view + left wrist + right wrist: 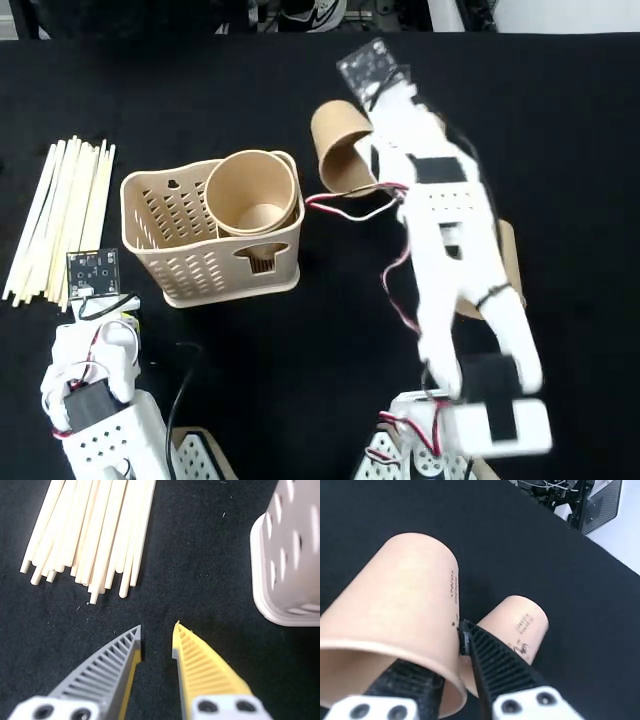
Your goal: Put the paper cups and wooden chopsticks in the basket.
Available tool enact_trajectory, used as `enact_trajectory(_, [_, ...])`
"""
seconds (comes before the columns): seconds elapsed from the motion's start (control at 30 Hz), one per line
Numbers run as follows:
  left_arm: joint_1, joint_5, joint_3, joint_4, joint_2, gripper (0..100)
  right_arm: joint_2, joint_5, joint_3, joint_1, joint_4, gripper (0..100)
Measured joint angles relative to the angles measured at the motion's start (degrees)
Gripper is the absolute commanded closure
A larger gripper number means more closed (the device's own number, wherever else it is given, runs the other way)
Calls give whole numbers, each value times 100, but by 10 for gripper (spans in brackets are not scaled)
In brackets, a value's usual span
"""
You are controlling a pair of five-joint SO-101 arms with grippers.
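My right gripper [451, 652] was closed on the wall of a paper cup [395, 610] at its rim, one finger apparently inside the mouth and one outside, and the cup hung tilted above the black table [330, 330], just beside the basket [215, 265]. I judged the cup very light and thin-walled. A rim pinch was the right hold, since the rolled lip is the stiffest part, but a hard squeeze would crease it and a loose one would let it swing. A second cup [520, 625] lay on its side on the table beneath my right arm.

My left gripper [157, 635] was parted narrowly with nothing between its fingers, hovering over the cloth near the ends of the wooden chopsticks [90, 535]. They lay flat in a loose bundle, well apart from the cups. I took them for stiff, light and smooth, likely to roll or slip, so best taken across the middle of a few at once.

The basket stood upright and held one cup [252, 190], mouth up, at one end, with the other end open.
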Motion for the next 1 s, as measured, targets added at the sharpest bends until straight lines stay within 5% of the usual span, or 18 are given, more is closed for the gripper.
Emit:
enact_trajectory(0.4, [0,0,0,0,0,887,-765,-237,-3349,-466,4220,986])
enact_trajectory(0.7, [0,0,0,0,0,887,-782,-237,-5495,-1503,5635,986])
enact_trajectory(1.0, [0,0,0,0,0,887,-114,-237,-5503,-2198,5749,986])
